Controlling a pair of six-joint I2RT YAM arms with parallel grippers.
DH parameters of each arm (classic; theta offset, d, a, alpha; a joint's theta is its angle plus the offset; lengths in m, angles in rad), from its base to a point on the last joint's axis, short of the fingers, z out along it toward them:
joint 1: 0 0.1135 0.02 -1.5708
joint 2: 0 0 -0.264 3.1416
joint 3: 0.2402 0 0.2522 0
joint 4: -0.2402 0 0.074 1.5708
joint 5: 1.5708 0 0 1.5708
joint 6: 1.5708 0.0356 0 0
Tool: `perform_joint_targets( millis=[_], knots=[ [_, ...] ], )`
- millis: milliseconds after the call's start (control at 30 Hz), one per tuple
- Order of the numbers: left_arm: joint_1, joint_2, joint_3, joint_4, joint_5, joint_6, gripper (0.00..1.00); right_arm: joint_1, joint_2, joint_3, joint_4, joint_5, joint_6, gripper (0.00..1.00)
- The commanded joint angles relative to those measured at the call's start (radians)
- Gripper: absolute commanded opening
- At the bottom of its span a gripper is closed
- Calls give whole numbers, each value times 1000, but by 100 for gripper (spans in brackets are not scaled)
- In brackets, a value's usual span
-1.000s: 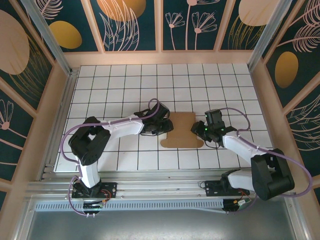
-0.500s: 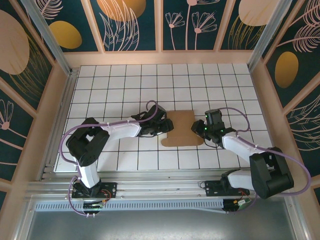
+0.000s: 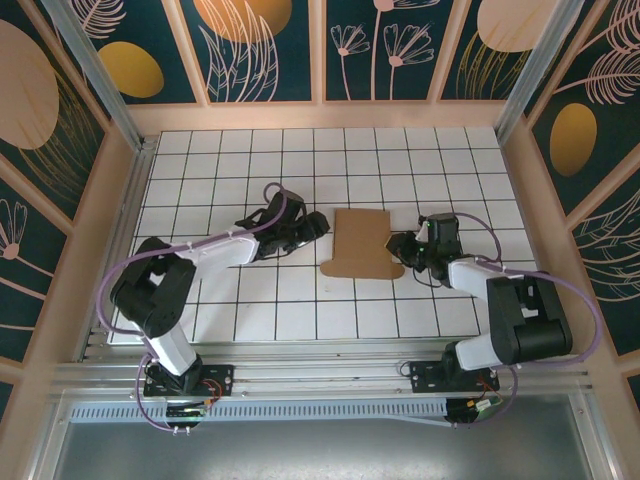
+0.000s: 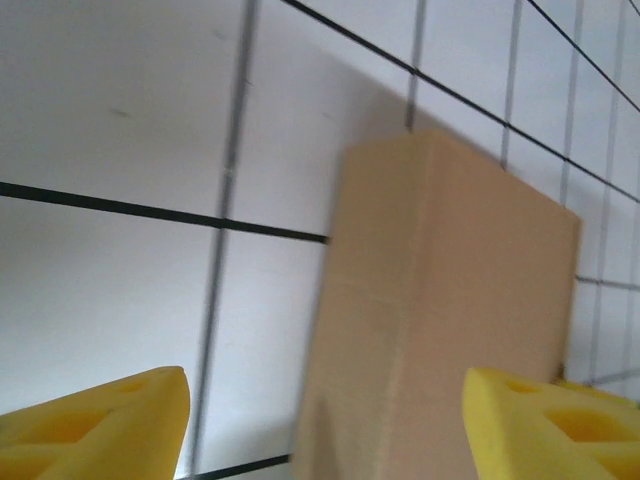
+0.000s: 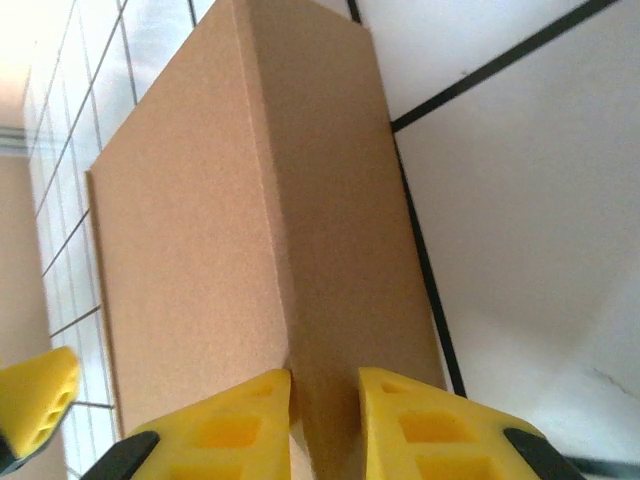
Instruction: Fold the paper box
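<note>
The paper box (image 3: 362,243) is a brown cardboard box with raised sides lying on the gridded table (image 3: 250,160), with small flaps at its near corners. My left gripper (image 3: 320,225) sits just left of the box, open and apart from it. In the left wrist view its yellow fingertips (image 4: 100,420) stand wide apart, with the box (image 4: 450,300) ahead and to the right. My right gripper (image 3: 398,245) is at the box's right edge. In the right wrist view it (image 5: 325,410) is shut on a folded edge panel of the box (image 5: 200,230).
White gridded table with raised wooden walls (image 3: 320,115) at the back and sides. An aluminium rail (image 3: 320,375) runs along the near edge by the arm bases. Open floor lies behind and in front of the box.
My left gripper opened, let go of the box and drew back to the left. The box shifted a little toward the back. My right gripper narrowed on its right edge.
</note>
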Motion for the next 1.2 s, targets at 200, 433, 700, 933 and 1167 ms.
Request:
perform_joint_targets(
  millis=[200, 433, 700, 933, 1167],
  knots=[
    [9, 174, 88, 169, 197, 26, 79, -108, 128, -55, -42, -108, -41, 21],
    [21, 209, 46, 410, 333, -62, 87, -193, 146, -56, -70, -159, -77, 22],
    [20, 317, 31, 761, 492, -283, 81, -194, 130, -42, -90, -161, -89, 23],
    [13, 329, 39, 794, 498, -335, 50, -180, 121, -43, -82, -169, -73, 25],
    [13, 248, 63, 598, 451, -279, 37, -156, -119, 58, -222, -126, -70, 38]
  ],
)
